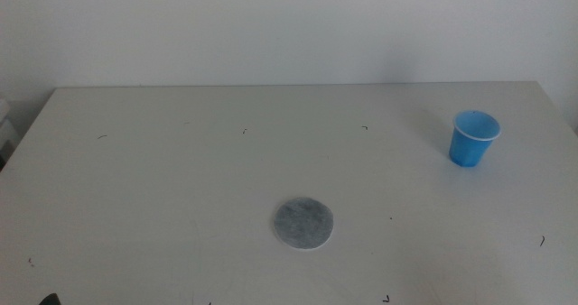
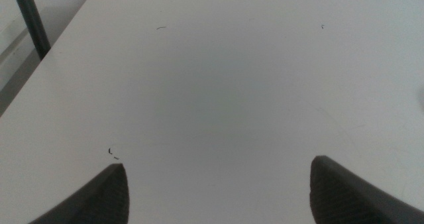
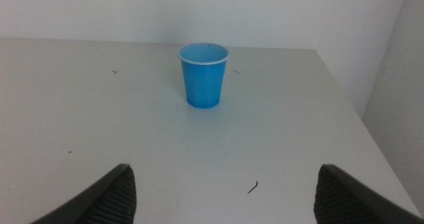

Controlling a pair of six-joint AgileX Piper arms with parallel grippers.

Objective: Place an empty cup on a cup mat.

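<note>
I'm seeing the cup (image 1: 473, 138) standing upright at the right of the frame in the middle view, toward the far right corner of the table (image 1: 181, 161). The cup mat (image 1: 303, 224) is lying flat at lower centre, well apart from the cup. Only a dark tip of the left end effector is showing in that view, at the bottom left edge.

The right end effector (image 3: 225, 191) is looking straight at the cup: the cup (image 3: 203, 75) sits dead ahead, roughly centred between its jaws, mouth up, axis vertical, with open table between them. Its jaws are standing wide apart, nothing between them.

The left end effector (image 2: 218, 187) is also spread wide and empty, and I'm getting only bare table (image 2: 212, 71) in its view, no cup and no mat.

So I'm reading the right arm as the nearer one, already lined up. The cup is off to the right side, the mat toward the middle, so I'm expecting a straight-ahead reach and a side grasp on the tapered wall, then a carry toward lower centre of the frame. The left arm is waiting almost out of the middle view.
</note>
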